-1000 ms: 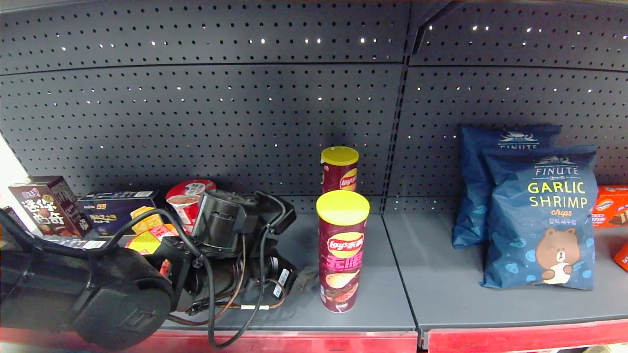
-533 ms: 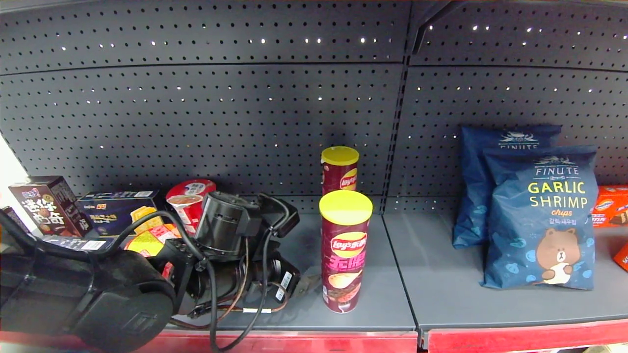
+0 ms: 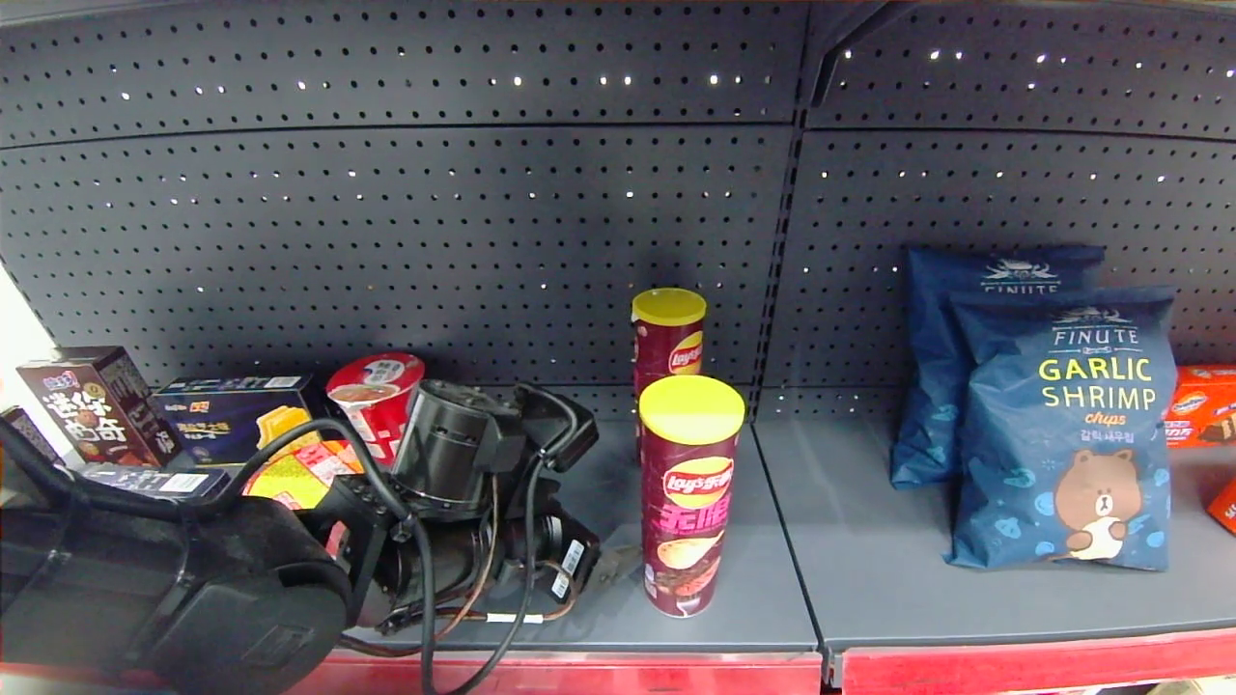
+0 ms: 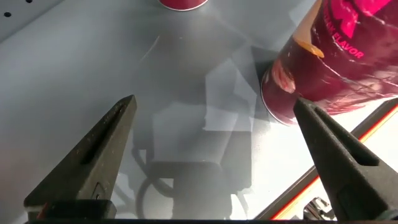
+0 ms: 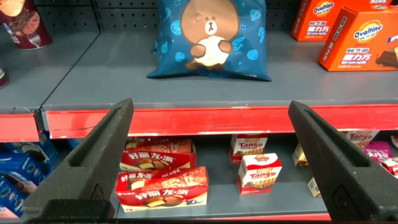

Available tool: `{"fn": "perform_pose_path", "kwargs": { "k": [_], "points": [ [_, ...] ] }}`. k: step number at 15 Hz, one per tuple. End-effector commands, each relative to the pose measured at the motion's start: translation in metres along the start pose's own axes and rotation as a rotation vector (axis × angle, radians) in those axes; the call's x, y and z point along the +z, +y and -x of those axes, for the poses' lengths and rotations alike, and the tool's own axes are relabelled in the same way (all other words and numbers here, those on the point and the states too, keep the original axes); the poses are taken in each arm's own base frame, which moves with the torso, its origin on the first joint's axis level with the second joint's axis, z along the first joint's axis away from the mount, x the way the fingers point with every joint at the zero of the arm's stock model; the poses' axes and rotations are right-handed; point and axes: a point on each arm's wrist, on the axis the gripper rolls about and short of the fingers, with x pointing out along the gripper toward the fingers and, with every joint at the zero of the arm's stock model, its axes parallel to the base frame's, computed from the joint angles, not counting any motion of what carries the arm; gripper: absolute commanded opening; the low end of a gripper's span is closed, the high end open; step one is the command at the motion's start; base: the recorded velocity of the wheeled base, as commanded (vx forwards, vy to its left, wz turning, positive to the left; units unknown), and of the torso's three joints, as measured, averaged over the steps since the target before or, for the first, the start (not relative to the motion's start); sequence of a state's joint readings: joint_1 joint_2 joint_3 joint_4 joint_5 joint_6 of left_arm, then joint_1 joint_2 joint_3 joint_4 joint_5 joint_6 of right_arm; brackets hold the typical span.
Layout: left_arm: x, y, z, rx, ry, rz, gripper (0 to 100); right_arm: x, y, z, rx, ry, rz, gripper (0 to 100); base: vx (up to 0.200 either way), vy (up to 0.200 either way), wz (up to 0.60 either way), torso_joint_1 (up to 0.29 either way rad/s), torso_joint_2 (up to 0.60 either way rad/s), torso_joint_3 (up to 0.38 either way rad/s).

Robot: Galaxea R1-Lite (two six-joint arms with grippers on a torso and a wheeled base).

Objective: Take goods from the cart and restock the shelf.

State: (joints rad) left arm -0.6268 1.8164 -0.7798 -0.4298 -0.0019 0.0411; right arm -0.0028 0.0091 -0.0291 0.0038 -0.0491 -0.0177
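At the left end of the shelf (image 3: pixel 869 579) stand dark snack boxes (image 3: pixel 92 405). A red cup noodle (image 3: pixel 377 396) sits just right of them, against the perforated back panel (image 3: pixel 483 241). A yellow packet (image 3: pixel 290 478) lies in front of the cup, partly hidden by the left arm (image 3: pixel 454 502).

The left hand (image 4: pixel 214 155) hovers low over the shelf near its front edge. It is released, its fingers (image 4: pixel 99 155) spread wide with only bare shelf between them. The front chip can (image 3: pixel 688 512) stands upright just past one fingertip, near the front edge; whether they touch cannot be told. The rear chip can (image 3: pixel 668 338) stands upright right behind it, close to the back panel.

On the next shelf panel to the right, two blue chip bags (image 3: pixel 1062 434) lean one before the other. Orange boxes (image 3: pixel 1197 405) lie at the right end.

The right hand (image 5: pixel 208 155) is released too, grasping nothing, and faces the shelf's red front edge below the blue bags. Beyond it a lower shelf (image 5: pixel 217 162) carries red snack boxes (image 5: pixel 161 186).
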Motion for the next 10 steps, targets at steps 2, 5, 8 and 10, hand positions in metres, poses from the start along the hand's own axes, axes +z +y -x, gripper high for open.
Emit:
{"fn": "perform_pose_path", "kwargs": {
  "k": [2,5,8,10],
  "points": [
    [0.004,0.001,0.002,0.008,-0.016,0.001,100,0.0,0.0,0.0,0.0,0.002,0.001,100,0.0,0.0,0.0,0.0,0.0,0.0],
    [0.023,0.006,0.03,0.039,-0.114,0.007,100,0.0,0.0,0.0,0.001,0.004,0.001,100,0.0,0.0,0.0,0.0,0.0,0.0],
    [0.036,0.019,0.072,0.101,-0.231,0.031,100,0.0,0.0,0.0,0.0,0.004,0.001,100,0.0,0.0,0.0,0.0,0.0,0.0],
    [0.037,0.034,0.101,0.167,-0.297,0.061,100,0.0,0.0,0.0,0.001,0.004,0.001,100,0.0,0.0,0.0,0.0,0.0,0.0]
  ]
}}
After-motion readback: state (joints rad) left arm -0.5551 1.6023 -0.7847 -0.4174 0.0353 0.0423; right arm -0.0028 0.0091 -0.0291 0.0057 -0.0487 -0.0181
